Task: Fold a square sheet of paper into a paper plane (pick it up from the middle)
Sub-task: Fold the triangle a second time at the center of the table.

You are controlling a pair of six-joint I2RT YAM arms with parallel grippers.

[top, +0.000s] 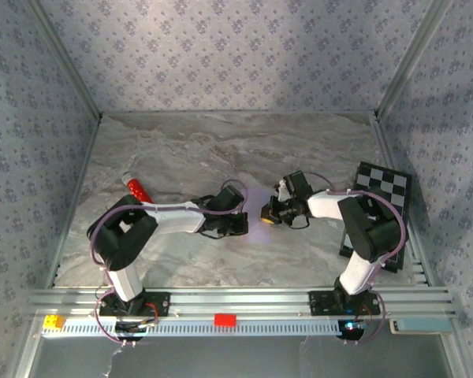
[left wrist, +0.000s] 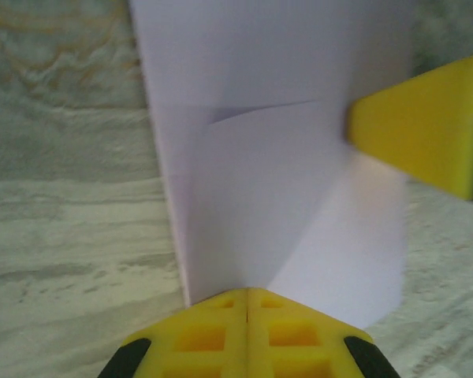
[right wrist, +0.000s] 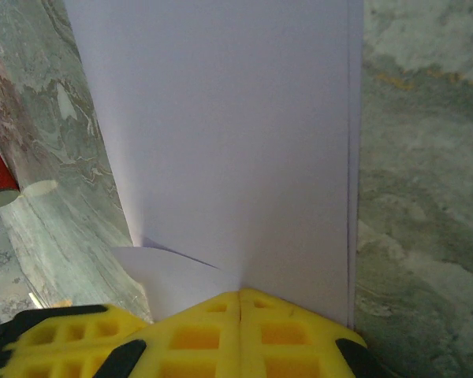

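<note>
Possibly torn if pulled apart.
Square sheet of paper [top: 258,209] is clenched by left jaws at 9 o'clock, right jaws at 3.

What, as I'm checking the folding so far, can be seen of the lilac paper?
The paper is thin, plain, pale lilac. It is at the middle of the marble table, pinched from opposite sides: the left gripper and the right gripper are both shut on its edges. It is folded: layered edges run along one side, and a loose flap with a slanted crease overlaps the middle. Whether it lies flat is unclear.
</note>
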